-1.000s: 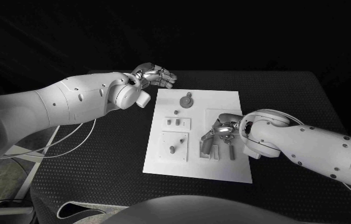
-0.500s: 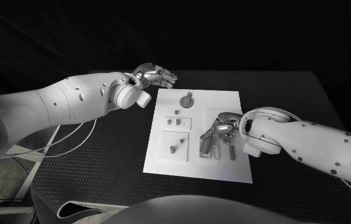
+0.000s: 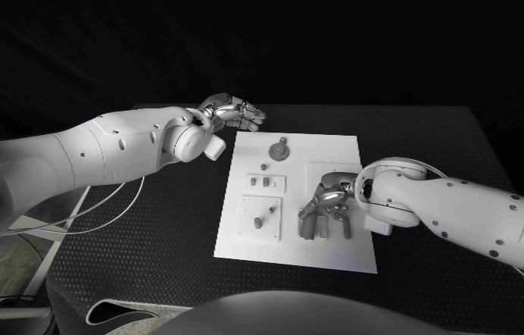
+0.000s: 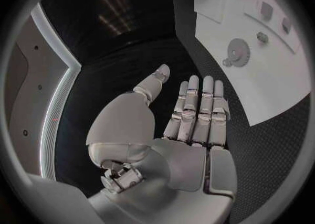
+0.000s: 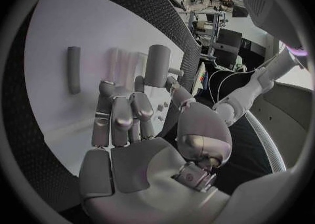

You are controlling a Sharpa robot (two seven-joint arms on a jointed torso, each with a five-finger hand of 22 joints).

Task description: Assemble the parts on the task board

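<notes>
The white task board (image 3: 338,149) lies mid-table. On it are a grey gear (image 3: 279,151), small pegs (image 3: 260,182) in a raised square, and a second square (image 3: 261,218) with a peg. My right hand (image 3: 329,201) is low over the board's right half. It pinches a grey cylinder (image 5: 157,65) between thumb and fingers; the cylinder (image 3: 308,223) slants toward the near edge. A thin grey rod (image 3: 347,226) lies beside it, the same rod (image 5: 73,69) flat on the board. My left hand (image 3: 229,113) hovers open beyond the board's far left corner, fingers (image 4: 197,106) straight, holding nothing.
The black table (image 3: 437,138) runs wide on both sides of the board. Pale ridges (image 5: 125,61) of a holder sit on the board under my right fingers. The gear (image 4: 238,53) and pegs (image 4: 262,36) lie nearer me than my left hand. A cable (image 3: 109,210) hangs off the table's left.
My right hand has slid a little toward the board's near edge, with the cylinder in its fingers. The left arm has stayed put.
</notes>
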